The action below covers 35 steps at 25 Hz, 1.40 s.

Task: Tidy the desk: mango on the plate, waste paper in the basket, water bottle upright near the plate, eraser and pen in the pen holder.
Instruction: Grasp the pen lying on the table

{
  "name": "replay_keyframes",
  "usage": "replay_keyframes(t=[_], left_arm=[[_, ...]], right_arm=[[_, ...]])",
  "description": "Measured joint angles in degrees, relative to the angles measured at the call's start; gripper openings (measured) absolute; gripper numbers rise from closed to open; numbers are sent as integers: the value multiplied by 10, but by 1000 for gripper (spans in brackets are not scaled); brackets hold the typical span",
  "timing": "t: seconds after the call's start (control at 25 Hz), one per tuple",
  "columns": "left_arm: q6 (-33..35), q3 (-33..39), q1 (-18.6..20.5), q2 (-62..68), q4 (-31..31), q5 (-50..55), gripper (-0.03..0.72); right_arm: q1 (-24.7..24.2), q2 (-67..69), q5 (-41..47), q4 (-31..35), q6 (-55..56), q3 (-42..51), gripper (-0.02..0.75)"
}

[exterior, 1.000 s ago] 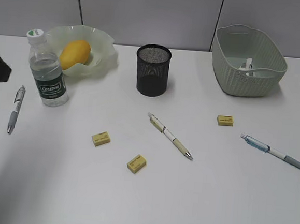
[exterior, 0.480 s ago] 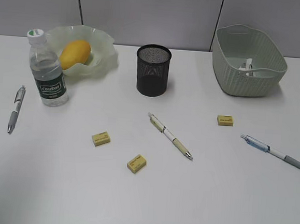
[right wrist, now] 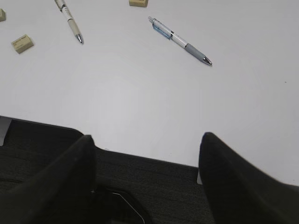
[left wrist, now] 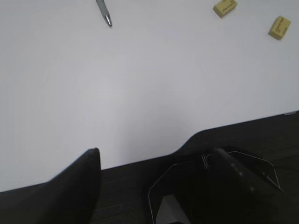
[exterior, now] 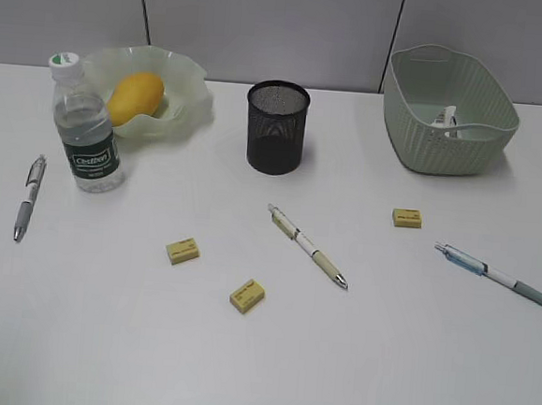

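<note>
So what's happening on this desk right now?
Nothing is being handled: both arms are pulled back off the desk, jaws open and empty. The mango lies in the plate, the water bottle stands upright beside it, and the waste paper is in the basket. Three pens and three erasers lie loose; the pen holder holds no pen as far as can be seen.

The waste paper (exterior: 449,118) is mostly hidden behind the basket (exterior: 445,141) wall. In the left wrist view, the grey pen (left wrist: 103,12) is cut by the top edge. The blue pen (exterior: 500,276) touches the exterior view's right edge.
</note>
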Motion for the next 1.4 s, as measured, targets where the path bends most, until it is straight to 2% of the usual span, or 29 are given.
replay_keyframes(t=[0.2, 0.4, 0.72, 1.0, 1.4], left_arm=[[0, 63, 0, -93, -15, -3, 543], [0, 76, 0, -148, -15, -16, 543], [0, 76, 0, -151, -8, -24, 540], [0, 76, 0, -151, -4, -26, 540], [0, 77, 0, -151, -3, -23, 540]], right_arm=[[0, 7, 1, 0, 0, 0, 543], [0, 49, -1, -9, -10, 0, 542], [0, 262, -35, -13, -41, -11, 543], [0, 505, -72, -15, -112, -109, 543], [-13, 751, -82, -47, -243, -260, 543]])
